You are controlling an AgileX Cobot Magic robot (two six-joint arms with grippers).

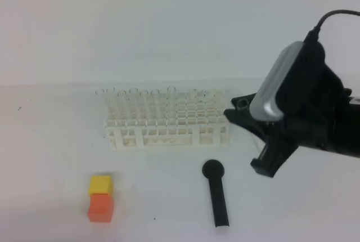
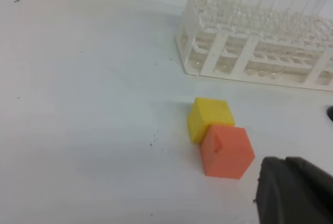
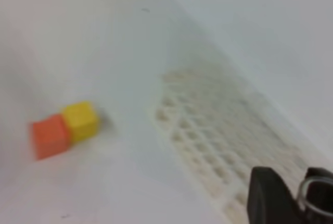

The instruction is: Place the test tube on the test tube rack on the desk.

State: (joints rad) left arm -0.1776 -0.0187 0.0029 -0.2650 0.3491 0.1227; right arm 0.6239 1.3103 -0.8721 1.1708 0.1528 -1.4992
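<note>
The white lattice test tube rack (image 1: 169, 122) stands mid-desk with several clear tubes upright in its back rows. My right gripper (image 1: 243, 115) hovers just off the rack's right end, above the desk (image 1: 50, 140). It is shut on a clear test tube (image 1: 242, 104) whose round rim shows between the black fingers. In the right wrist view the rim (image 3: 312, 193) sits between the fingers (image 3: 268, 198), above the blurred rack (image 3: 218, 135). Only a black part of my left gripper (image 2: 296, 193) shows, at the bottom right of the left wrist view; its jaws are hidden. The rack (image 2: 250, 57) lies beyond it.
A black round-headed stick (image 1: 216, 194) lies on the desk in front of the rack's right end. A yellow block (image 1: 100, 184) and an orange block (image 1: 100, 208) sit touching at front left. They also show in the left wrist view, yellow (image 2: 209, 117) and orange (image 2: 227, 151).
</note>
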